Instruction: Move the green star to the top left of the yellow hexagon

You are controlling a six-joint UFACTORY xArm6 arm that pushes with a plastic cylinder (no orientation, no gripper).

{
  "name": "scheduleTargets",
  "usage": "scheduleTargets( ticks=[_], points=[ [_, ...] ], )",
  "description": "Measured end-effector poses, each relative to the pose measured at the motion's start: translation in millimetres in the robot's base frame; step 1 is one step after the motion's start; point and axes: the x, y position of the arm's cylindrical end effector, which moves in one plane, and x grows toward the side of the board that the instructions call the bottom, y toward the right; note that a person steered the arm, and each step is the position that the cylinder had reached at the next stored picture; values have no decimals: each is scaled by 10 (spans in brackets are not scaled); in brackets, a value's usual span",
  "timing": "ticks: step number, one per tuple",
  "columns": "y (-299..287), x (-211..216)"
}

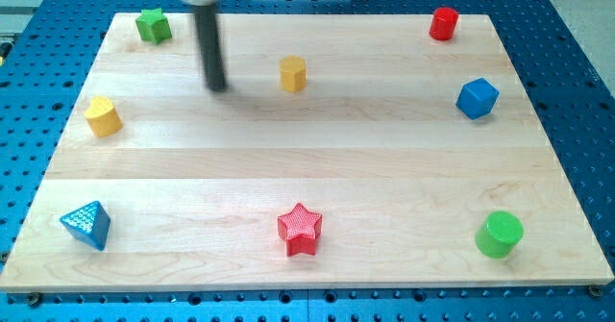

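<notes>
The green star [153,24] lies at the board's top left corner. The yellow hexagon [293,73] stands upper middle, well to the star's right and a little lower. My tip [217,86] is on the board between them, left of the hexagon and below right of the star, touching neither.
A second yellow block [103,116] sits at the left edge. A blue triangle [86,225] is bottom left, a red star [300,230] bottom middle, a green cylinder [500,235] bottom right, a blue block [477,98] at right, a red cylinder [443,23] top right.
</notes>
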Motion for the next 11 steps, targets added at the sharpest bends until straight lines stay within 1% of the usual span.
scheduleTargets(
  ticks=[1,2,3,4,6,8,11],
  points=[
    [-998,-101],
    [-1242,-419],
    [-1242,-896],
    [-1183,-1074],
    [-435,-1082],
    [113,-1236],
    [1130,-1100]
  ],
)
